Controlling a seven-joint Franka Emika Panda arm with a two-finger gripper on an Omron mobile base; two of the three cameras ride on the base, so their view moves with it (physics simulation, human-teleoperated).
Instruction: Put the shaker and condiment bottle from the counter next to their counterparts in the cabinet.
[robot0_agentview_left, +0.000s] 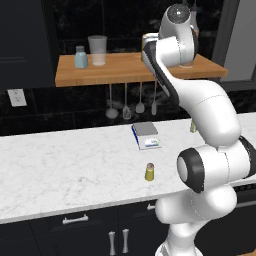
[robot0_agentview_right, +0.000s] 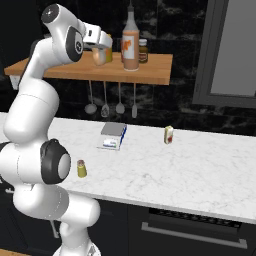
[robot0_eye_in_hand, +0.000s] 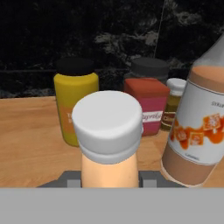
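Observation:
My gripper (robot0_eye_in_hand: 109, 178) is shut on the condiment bottle (robot0_eye_in_hand: 108, 131), a slim peach bottle with a whitish cap, held upright just over the cabinet shelf (robot0_eye_in_hand: 30, 144). In the right base view the gripper (robot0_agentview_right: 100, 50) holds the condiment bottle (robot0_agentview_right: 98, 57) above the plank (robot0_agentview_right: 150, 70), left of the tall orange-labelled counterpart bottle (robot0_agentview_right: 130, 47), which stands close by on the right in the hand view (robot0_eye_in_hand: 197, 127). The olive-yellow shaker (robot0_agentview_left: 149, 171) (robot0_agentview_right: 81, 169) stands on the counter near its front edge. The pale blue counterpart shaker (robot0_agentview_left: 80, 57) stands at the shelf's left end.
Behind the held bottle stand a yellow jar (robot0_eye_in_hand: 72, 109), a red jar (robot0_eye_in_hand: 146, 105) and a small jar (robot0_eye_in_hand: 175, 100). A glass (robot0_agentview_left: 97, 50) sits beside the blue shaker. On the counter lie a flat grey scale (robot0_agentview_left: 146, 136) and a small cream-and-yellow box. Utensils (robot0_agentview_right: 112, 105) hang under the shelf.

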